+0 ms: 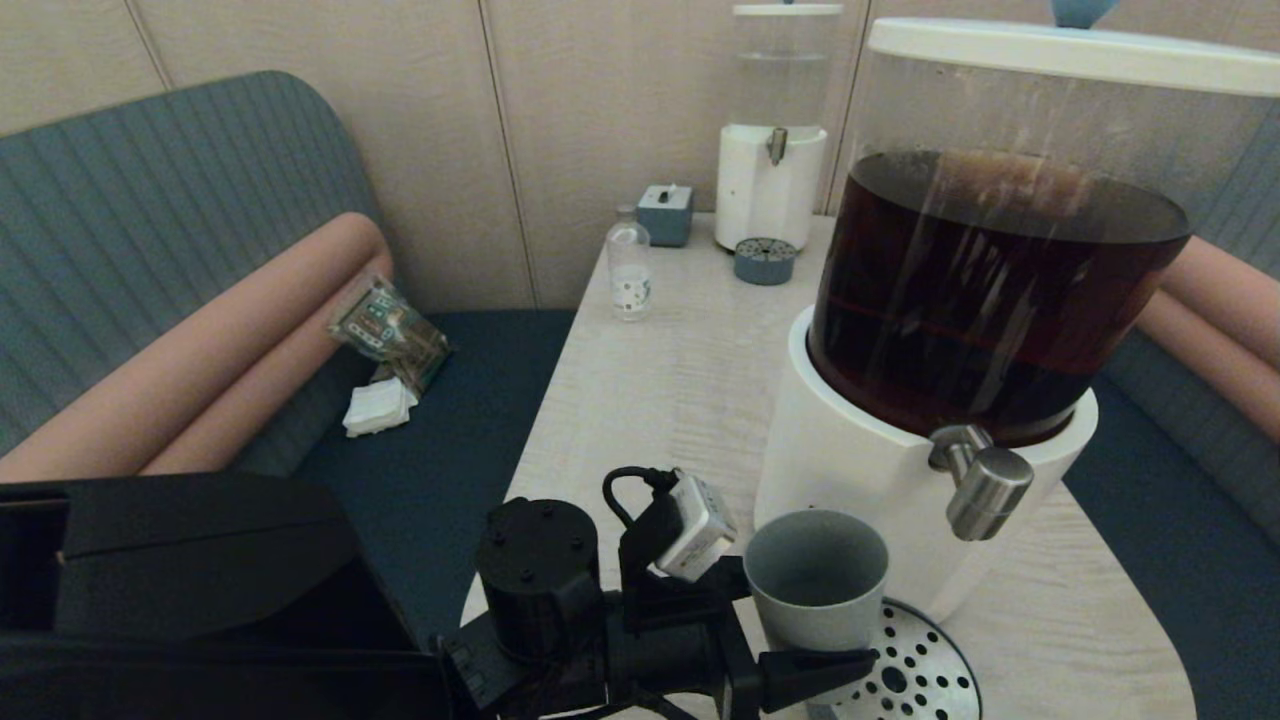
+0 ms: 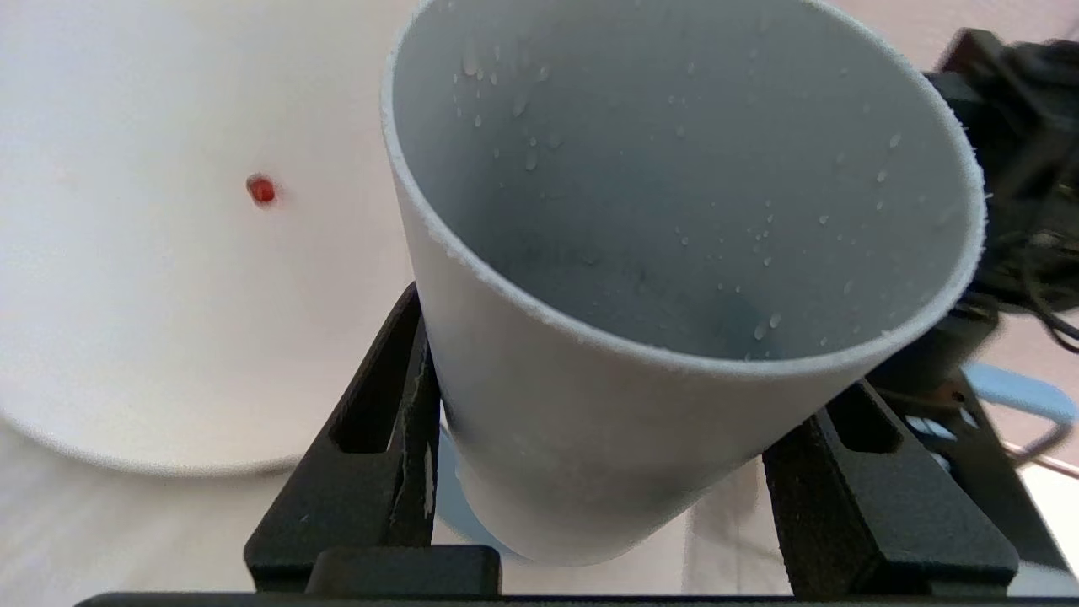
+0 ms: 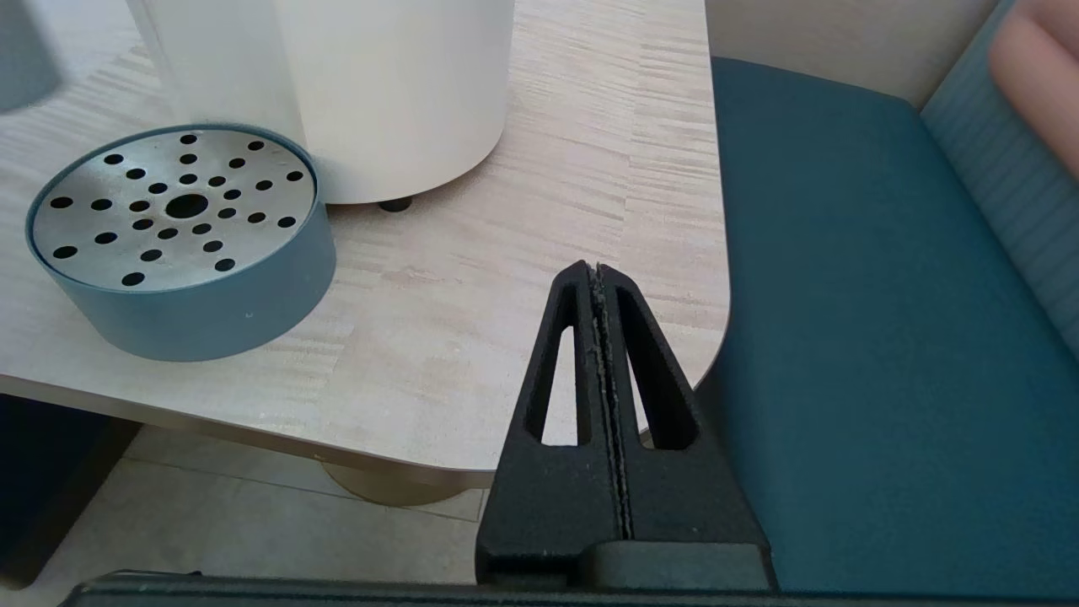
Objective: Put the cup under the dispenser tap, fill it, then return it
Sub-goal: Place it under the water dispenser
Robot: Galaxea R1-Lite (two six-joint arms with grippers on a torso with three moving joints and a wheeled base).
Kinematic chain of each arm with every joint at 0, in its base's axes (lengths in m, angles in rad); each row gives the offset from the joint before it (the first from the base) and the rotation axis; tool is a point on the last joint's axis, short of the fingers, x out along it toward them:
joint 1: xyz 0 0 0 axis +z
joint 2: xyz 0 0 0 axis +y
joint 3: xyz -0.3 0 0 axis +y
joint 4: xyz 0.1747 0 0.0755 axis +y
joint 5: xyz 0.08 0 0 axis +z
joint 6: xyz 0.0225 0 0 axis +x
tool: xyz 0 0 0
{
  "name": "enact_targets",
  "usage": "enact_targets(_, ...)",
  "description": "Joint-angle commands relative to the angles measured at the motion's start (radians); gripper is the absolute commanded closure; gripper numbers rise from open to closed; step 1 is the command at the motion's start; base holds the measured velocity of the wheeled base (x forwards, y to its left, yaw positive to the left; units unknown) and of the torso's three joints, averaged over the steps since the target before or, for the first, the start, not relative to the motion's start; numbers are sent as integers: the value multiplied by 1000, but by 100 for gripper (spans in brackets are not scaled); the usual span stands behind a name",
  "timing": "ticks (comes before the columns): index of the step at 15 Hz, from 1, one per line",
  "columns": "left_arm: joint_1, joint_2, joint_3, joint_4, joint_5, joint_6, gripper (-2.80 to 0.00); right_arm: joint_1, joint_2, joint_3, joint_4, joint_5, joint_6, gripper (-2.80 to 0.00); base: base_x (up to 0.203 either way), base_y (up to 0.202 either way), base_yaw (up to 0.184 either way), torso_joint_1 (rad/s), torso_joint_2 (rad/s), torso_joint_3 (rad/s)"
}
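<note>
Cup [image 1: 817, 580], empty, pinched at its sides by left gripper [image 1: 790, 640], carried tilted above drip tray [image 1: 915, 680], left of and lower than tap [image 1: 985, 490], probably to clear the spout. Right gripper [image 3: 600, 278] parked at near right, jaws pressed together.
</note>
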Motion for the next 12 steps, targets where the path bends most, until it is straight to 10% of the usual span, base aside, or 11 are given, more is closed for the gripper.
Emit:
enact_targets(1, -6, 60, -58, -9, 8, -2, 0, 0, -5, 9, 0, 0, 0, 0, 0, 0, 0, 0, 0, 0)
enact_targets(12, -69, 187, -191, -9, 51, -29, 0, 0, -5, 9, 0, 1, 0, 0, 0, 0, 0, 0, 0, 0)
